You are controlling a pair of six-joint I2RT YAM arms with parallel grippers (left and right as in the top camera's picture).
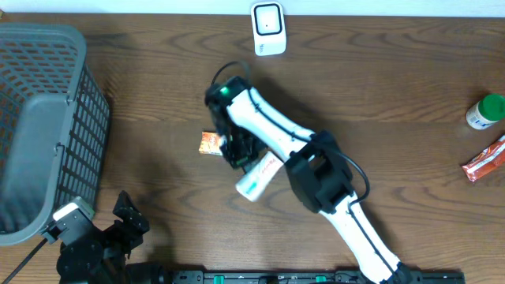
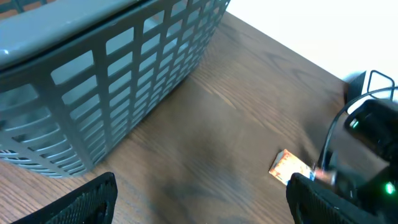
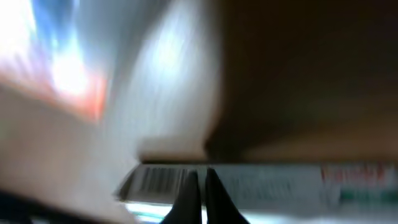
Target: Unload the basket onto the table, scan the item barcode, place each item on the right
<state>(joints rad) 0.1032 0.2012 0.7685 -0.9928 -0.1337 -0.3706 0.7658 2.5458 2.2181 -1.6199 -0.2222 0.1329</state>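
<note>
Your right arm comes in from the near edge of the bench (image 1: 394,71) and slants up and left toward the middle. Its elbow is raised over the wood and its wrist is bent down. The right end effector (image 1: 237,148) points at the bench top with its fingers pressed together. In the wrist view, which is blurred, you cannot make out whether anything is between them (image 3: 199,177).

The white pack (image 1: 256,180) is near the middle of the bench, partly under your right forearm and right at the closed fingertips. Its barcode (image 3: 155,180) shows right behind them. The small orange packet (image 1: 210,143) sits just to the left of that end effector.

The scanner (image 1: 268,28) stands at the middle of the far edge, well apart from the pack.

Your left arm is folded low at the near-left corner. The left end effector (image 2: 202,183) has its fingers spread wide with nothing in them, and it faces the grey basket (image 1: 47,118) at the left edge.

A green-capped bottle (image 1: 485,110) and a red packet (image 1: 483,160) lie by the right edge.
</note>
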